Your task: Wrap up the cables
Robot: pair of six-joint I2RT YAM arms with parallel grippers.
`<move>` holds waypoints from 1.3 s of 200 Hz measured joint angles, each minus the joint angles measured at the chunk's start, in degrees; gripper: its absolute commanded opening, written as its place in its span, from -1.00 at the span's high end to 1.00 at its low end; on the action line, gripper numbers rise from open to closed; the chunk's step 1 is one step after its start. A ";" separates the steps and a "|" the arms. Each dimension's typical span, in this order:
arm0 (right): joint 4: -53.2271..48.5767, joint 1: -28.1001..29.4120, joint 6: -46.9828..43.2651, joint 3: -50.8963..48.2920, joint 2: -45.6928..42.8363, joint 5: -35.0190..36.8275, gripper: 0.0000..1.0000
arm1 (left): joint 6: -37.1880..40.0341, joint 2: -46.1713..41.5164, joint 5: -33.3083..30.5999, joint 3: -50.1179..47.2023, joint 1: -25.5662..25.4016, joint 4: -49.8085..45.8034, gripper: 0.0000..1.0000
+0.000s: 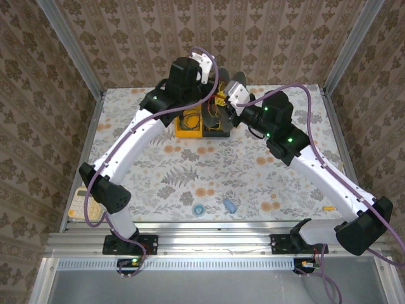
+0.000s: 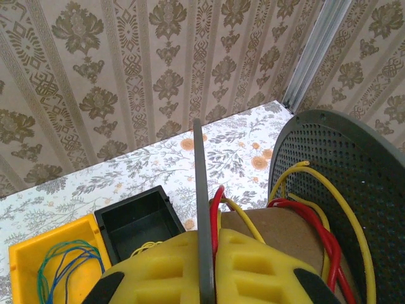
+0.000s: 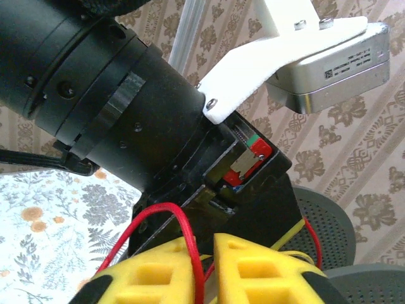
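Observation:
My left gripper is shut on the thin edge of the dark grey spool's near flange. The red cable is wound with yellow wire over the brown core, in front of the perforated far flange. My right gripper stands slightly open right behind the left arm's black wrist. A loop of red cable runs down through the gap, against its left finger. In the top view the left gripper and right gripper meet at the spool, at the table's back.
A yellow bin holding coiled blue-green wires and a black bin with yellow wire sit under the spool. Two small blue items lie near the front edge. Patterned walls close in behind the spool.

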 measured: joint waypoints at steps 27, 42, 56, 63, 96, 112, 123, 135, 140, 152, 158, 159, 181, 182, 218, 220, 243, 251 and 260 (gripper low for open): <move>-1.66 -0.52 -0.09 0.81 0.07 -0.42 0.50 | 1.16 0.02 -0.76 0.13 -0.35 -0.46 1.00; -2.60 -0.66 -0.13 1.38 0.09 -0.59 0.43 | 1.92 0.15 -1.25 0.74 -0.57 -1.05 1.00; -3.28 -0.83 -0.13 2.12 0.26 -0.70 0.42 | 2.45 0.48 -1.77 1.75 -0.81 -1.68 1.00; -3.54 -0.90 -0.15 2.51 0.33 -0.70 0.41 | 2.78 0.74 -1.99 2.40 -0.87 -2.08 1.00; -5.38 -1.18 -0.42 4.11 0.59 -0.57 0.41 | 4.13 1.25 -3.23 3.91 -1.29 -2.49 1.00; -6.32 -1.18 -0.52 4.46 0.63 0.04 0.42 | 4.55 1.31 -4.07 3.91 -1.60 -2.51 1.00; -7.04 -1.18 -0.50 4.68 0.72 0.79 0.45 | 4.70 1.46 -4.48 3.91 -1.68 -2.49 1.00; -7.65 -1.18 -0.28 4.76 0.83 1.33 0.57 | 4.81 1.75 -4.66 3.91 -1.75 -2.36 1.00; -8.02 -1.18 -0.13 4.76 0.85 2.05 0.61 | 4.87 1.84 -4.72 3.89 -1.75 -2.29 1.00; -7.39 -2.03 0.83 5.40 1.29 6.21 0.73 | 5.88 1.81 -4.50 3.52 -2.19 -3.48 1.00; -6.69 -3.21 1.29 5.95 1.64 8.72 0.79 | 6.58 1.75 -3.96 3.17 -2.67 -4.31 1.00; -6.58 -3.39 1.38 5.99 1.66 9.03 0.80 | 6.58 1.70 -3.65 3.06 -2.80 -4.50 1.00; -4.72 -6.75 4.15 6.54 1.66 14.27 0.83 | 6.73 1.33 0.59 0.22 -4.28 -5.35 1.00; -4.79 -6.82 4.20 6.54 1.66 14.38 0.83 | 6.69 1.31 0.87 0.11 -4.28 -5.20 1.00; -5.53 -7.17 6.71 6.49 1.73 16.31 1.00 | 5.92 -0.83 6.82 -1.97 -2.89 -2.58 1.00; -5.46 -7.17 6.88 6.49 1.73 16.24 1.00 | 5.92 -0.92 6.95 -1.97 -2.75 -2.56 1.00; -4.79 -7.17 7.61 6.49 1.70 16.09 1.00 | 5.92 -1.73 8.11 -1.97 -2.67 -2.51 1.00; -4.59 -7.17 7.82 6.47 1.66 16.09 1.00 | 5.92 -1.84 8.24 -1.97 -2.71 -2.43 1.00; -4.48 -7.21 8.28 6.45 1.55 16.02 1.00 | 5.95 -1.86 8.37 -2.03 -2.69 -2.32 1.00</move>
